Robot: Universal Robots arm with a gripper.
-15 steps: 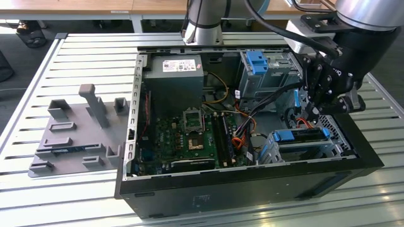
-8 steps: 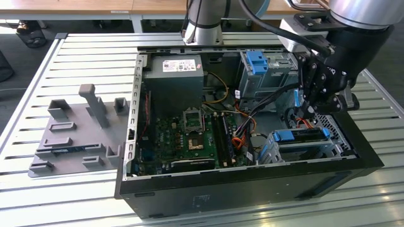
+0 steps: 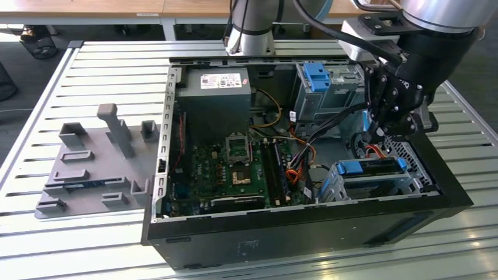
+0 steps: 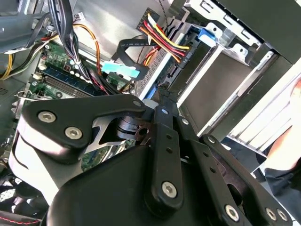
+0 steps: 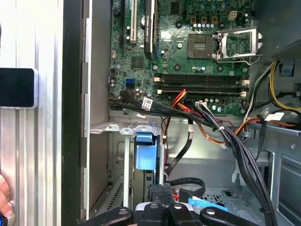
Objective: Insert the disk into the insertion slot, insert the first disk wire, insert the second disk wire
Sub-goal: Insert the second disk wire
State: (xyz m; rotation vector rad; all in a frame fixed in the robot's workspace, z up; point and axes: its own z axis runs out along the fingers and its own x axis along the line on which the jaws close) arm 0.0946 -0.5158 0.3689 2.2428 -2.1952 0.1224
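The disk (image 3: 374, 166) sits in the insertion slot (image 3: 336, 186) at lower right as the tool (image 3: 383, 133) hovers by loose cables (image 3: 330, 121), seemingly positioned for wiring, gripper shut.

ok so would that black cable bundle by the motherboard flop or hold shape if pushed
Probably floppy: the black cable bundle drapes in loose curves past the motherboard. Likely light, being thin separate wires, and may spring back.

One computer case (image 3: 311, 236), one motherboard (image 3: 233, 172), one disk (image 3: 372, 167) — blue-framed, one grey fixture (image 3: 86, 181)
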